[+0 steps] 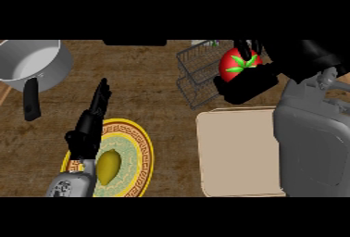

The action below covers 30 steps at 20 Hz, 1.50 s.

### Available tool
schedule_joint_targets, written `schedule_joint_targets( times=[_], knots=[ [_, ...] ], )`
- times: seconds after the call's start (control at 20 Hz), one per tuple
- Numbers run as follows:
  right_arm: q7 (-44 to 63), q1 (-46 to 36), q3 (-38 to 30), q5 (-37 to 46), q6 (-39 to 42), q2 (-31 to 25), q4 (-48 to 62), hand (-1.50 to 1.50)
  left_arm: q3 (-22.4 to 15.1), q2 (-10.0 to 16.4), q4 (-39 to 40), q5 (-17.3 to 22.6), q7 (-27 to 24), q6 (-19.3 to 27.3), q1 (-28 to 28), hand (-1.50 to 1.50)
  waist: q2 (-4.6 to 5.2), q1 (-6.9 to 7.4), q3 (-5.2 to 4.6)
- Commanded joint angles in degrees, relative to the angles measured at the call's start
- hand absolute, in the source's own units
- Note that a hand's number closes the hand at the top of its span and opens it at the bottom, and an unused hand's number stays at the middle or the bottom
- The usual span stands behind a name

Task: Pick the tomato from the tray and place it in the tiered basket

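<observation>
The tomato (237,65) is round, glossy and bright red, with a green star-shaped leaf cap facing the view. It sits in the right hand (249,85), whose black fingers are curled round it from above and below. It is held at the right side of the tiered basket (196,74), past the far edge of the tray (232,157); whether it touches the basket cannot be told. The basket is dark thin wire in an open grid. The tray is a plain beige rectangle with rounded corners, its right part hidden by the grey right forearm (311,148). The counter (150,102) is brown wood grain. At the left, the left hand (89,122) rests with fingers straight over a yellow plate (141,157) with a dark key-pattern border, which holds an oval yellow-green lemon (108,166). A grey metal pot (34,58) with a black handle stands at far left.
</observation>
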Motion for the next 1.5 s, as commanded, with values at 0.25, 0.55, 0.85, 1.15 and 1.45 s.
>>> schedule_joint_targets(
  times=[0.25,0.55,0.85,1.15,1.45],
  knots=[
    [-6.93,-9.37,-0.64,4.46,-13.33,-6.19,22.12,1.50,0.66,-0.64,3.42,0.16,-0.51,0.54,-2.75,0.00,0.29,0.14,-0.01],
    [-13.76,-7.05,1.21,7.43,-21.22,-9.78,30.50,1.50,-0.83,-0.31,-1.27,-0.26,1.94,-0.35,-0.52,0.00,0.13,0.17,0.01],
    [-8.76,-6.07,-8.49,1.17,-25.43,-5.04,35.88,-1.50,2.10,2.02,-1.97,2.72,3.85,-2.45,-2.28,0.00,0.17,0.18,0.03],
    [-14.08,-8.72,-14.45,-6.50,-26.96,-6.41,40.93,-1.50,0.05,0.27,-1.48,0.60,1.11,-0.49,-0.05,0.00,0.11,0.06,0.03],
    [-12.87,-10.14,-23.05,-11.70,-34.18,-9.68,39.41,-1.50,0.74,0.99,-0.51,0.83,-0.58,-0.96,0.96,0.00,0.08,-0.09,0.04]
  ],
)
